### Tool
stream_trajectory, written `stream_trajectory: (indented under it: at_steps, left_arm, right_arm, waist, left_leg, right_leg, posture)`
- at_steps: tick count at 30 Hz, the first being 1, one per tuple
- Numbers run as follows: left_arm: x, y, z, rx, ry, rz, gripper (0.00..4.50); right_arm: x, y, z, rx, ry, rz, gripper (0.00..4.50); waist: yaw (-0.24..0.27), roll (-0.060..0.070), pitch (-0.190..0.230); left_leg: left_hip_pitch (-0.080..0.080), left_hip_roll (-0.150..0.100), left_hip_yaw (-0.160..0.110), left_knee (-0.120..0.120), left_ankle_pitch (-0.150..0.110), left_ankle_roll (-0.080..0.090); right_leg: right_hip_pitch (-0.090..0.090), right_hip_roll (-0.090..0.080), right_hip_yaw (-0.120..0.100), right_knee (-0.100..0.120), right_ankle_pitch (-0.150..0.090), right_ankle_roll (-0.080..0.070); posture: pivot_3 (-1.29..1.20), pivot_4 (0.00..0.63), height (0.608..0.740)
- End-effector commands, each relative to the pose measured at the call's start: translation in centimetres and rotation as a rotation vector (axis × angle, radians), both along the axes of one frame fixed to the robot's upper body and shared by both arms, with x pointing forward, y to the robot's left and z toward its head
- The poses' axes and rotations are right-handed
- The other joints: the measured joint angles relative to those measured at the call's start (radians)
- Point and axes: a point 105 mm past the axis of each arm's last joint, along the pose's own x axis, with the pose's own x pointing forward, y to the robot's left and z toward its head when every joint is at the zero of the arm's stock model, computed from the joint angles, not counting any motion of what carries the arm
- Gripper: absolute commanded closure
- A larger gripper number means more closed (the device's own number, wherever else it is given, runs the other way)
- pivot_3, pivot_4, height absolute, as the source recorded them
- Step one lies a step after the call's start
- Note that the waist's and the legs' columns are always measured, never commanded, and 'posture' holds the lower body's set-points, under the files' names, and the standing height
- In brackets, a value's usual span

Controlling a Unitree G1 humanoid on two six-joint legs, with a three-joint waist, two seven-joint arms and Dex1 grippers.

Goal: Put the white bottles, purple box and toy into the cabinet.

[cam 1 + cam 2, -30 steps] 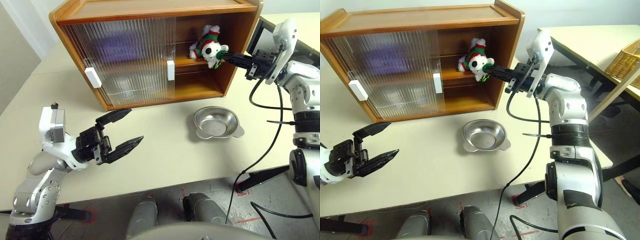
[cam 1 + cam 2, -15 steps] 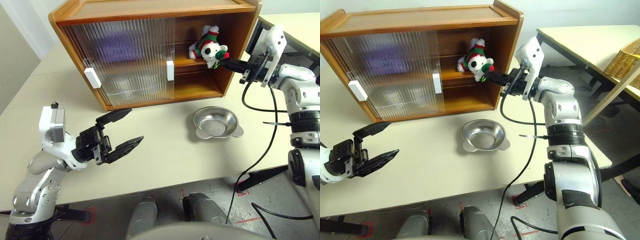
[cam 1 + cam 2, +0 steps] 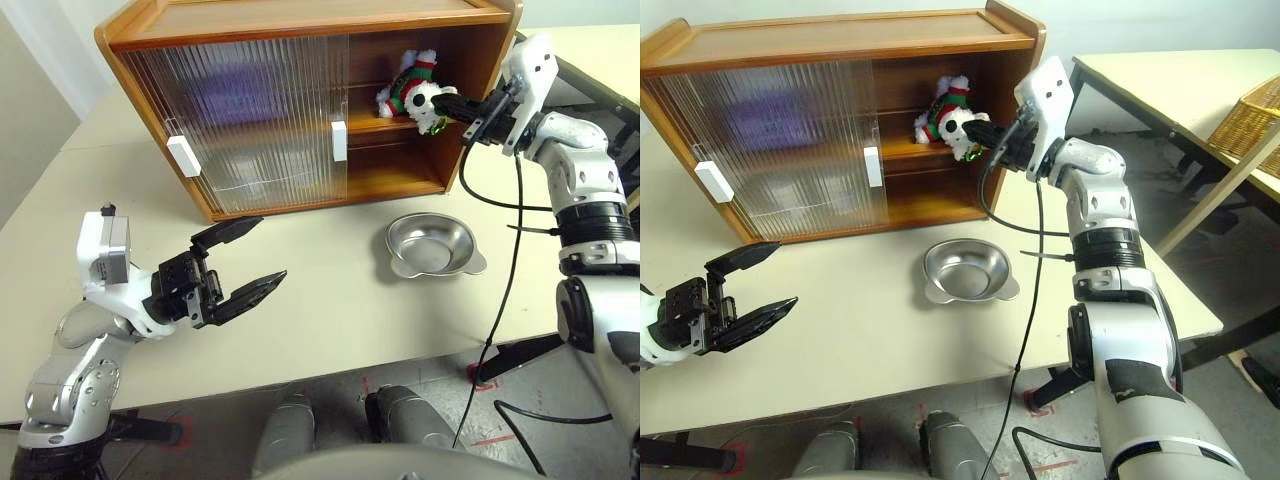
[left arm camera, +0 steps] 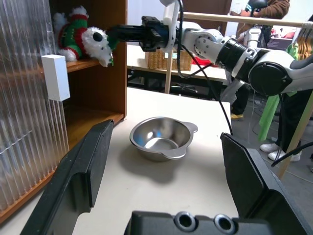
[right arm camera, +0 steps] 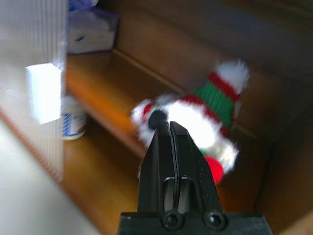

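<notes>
The cabinet [image 3: 300, 20] stands at the back of the table, its ribbed doors slid left and its right section uncovered. The toy [image 3: 412, 88], a white plush dog in a striped sweater, lies on the upper shelf in that uncovered section. My right gripper [image 3: 441, 101] is shut, level, with its fingertips [image 5: 168, 128] against the toy's head. The purple box [image 5: 90, 29] sits further along the upper shelf behind the door. One white bottle [image 5: 73, 122] stands on the lower shelf behind a door handle [image 5: 45, 92]. My left gripper [image 3: 272, 250] hangs open over the table's front left, holding nothing.
A steel bowl [image 3: 432, 243] sits on the table just in front of the cabinet's uncovered section. A black cable [image 3: 510, 250] hangs from my right arm past the table edge. A wicker basket [image 3: 1252, 118] rests on a second table at the right.
My right gripper has reached further toward the cabinet and the toy has stayed in about the same place on the upper shelf. The left arm has stayed still.
</notes>
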Motion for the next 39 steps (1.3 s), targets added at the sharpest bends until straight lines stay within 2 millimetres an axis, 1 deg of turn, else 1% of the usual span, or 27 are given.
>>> stream_trajectory:
  at_steps: [1, 8, 12, 15, 22, 26, 30, 33, 36, 39]
  left_arm:
    - [-0.1, 0.3, 0.2, 0.010, -0.013, 0.020, 0.00]
    - [-0.2, 0.3, 0.2, 0.006, -0.016, 0.036, 0.00]
    - [-0.2, 0.2, 0.2, 0.002, -0.017, 0.039, 0.00]
    - [-0.2, 0.1, 0.1, -0.001, -0.016, 0.036, 0.00]
    - [0.1, -0.1, 0.1, -0.004, -0.011, 0.013, 0.00]
    - [0.2, -0.2, 0.1, -0.003, -0.010, 0.005, 0.00]
    - [0.2, -0.1, 0.0, -0.001, -0.006, 0.001, 0.00]
    - [0.2, -0.1, 0.0, 0.000, -0.004, -0.001, 0.00]
    - [0.1, -0.1, -0.1, 0.000, -0.003, -0.003, 0.00]
    - [0.1, -0.2, -0.1, 0.000, -0.002, -0.006, 0.00]
  right_arm:
    - [1.0, 0.4, -0.9, -0.032, 0.006, -0.040, 4.48]
    - [2.1, 0.8, -0.5, -0.027, -0.020, -0.091, 4.48]
    - [2.3, -0.1, 0.7, -0.023, -0.073, -0.134, 4.48]
    - [2.1, -0.7, 1.7, 0.003, -0.104, -0.133, 4.48]
    - [1.3, -2.3, 2.6, -0.003, -0.145, -0.133, 4.48]
    - [0.6, -2.2, 2.5, -0.002, -0.130, -0.083, 4.48]
    - [-1.1, -2.0, 2.4, 0.028, -0.088, 0.033, 4.48]
    - [-1.8, -2.0, 1.9, 0.022, -0.056, 0.067, 4.48]
    - [-2.0, -1.9, 1.0, 0.005, -0.010, 0.075, 4.48]
    - [-1.5, -1.6, 0.0, -0.023, 0.020, 0.051, 4.48]
  waist:
    - [0.001, 0.000, 0.000]
    - [0.003, 0.000, 0.000]
    - [0.006, 0.000, 0.000]
    - [0.008, 0.000, 0.000]
    - [0.008, 0.000, 0.000]
    - [0.004, 0.000, 0.000]
    - [0.002, 0.000, 0.000]
    - [0.001, 0.000, 0.000]
    - [0.000, 0.000, 0.000]
    - [-0.001, 0.000, 0.000]
  left_leg:
    - [0.000, 0.000, 0.000, 0.000, 0.000, 0.000]
    - [0.000, 0.001, 0.000, -0.001, -0.001, 0.000]
    - [0.000, 0.001, 0.000, -0.001, -0.001, 0.000]
    - [-0.001, 0.001, -0.001, -0.001, -0.001, 0.000]
    - [-0.006, 0.001, 0.000, -0.001, -0.001, -0.001]
    - [-0.006, 0.001, 0.001, 0.000, -0.003, 0.000]
    - [-0.006, -0.001, 0.002, 0.000, -0.003, 0.000]
    - [-0.005, -0.002, 0.003, 0.001, -0.003, 0.000]
    - [-0.004, -0.002, 0.003, 0.001, -0.003, 0.000]
    - [-0.002, -0.002, 0.003, 0.002, -0.003, 0.000]
  right_leg:
    - [0.000, 0.000, 0.000, 0.000, 0.000, 0.000]
    - [-0.001, 0.000, 0.000, 0.000, -0.001, -0.001]
    - [-0.001, -0.001, 0.000, 0.000, 0.000, -0.001]
    - [-0.001, -0.001, 0.000, 0.000, -0.001, -0.001]
    - [-0.005, -0.003, 0.000, 0.000, 0.000, -0.006]
    - [-0.004, -0.003, 0.000, -0.001, 0.000, -0.006]
    - [-0.004, -0.003, 0.000, -0.001, -0.001, -0.005]
    - [-0.003, -0.003, 0.000, -0.001, -0.003, -0.002]
    - [-0.002, -0.003, 0.000, -0.001, -0.004, 0.001]
    - [-0.001, -0.002, 0.000, -0.001, -0.004, 0.002]
  posture:
    - [0.06, 0.058, 0.740]
    - [0.07, 0.058, 0.740]
    - [0.07, 0.059, 0.740]
    - [0.06, 0.060, 0.740]
    - [0.03, 0.062, 0.740]
    - [0.02, 0.063, 0.740]
    - [0.02, 0.063, 0.740]
    - [0.02, 0.065, 0.740]
    - [0.02, 0.065, 0.740]
    - [0.02, 0.065, 0.740]
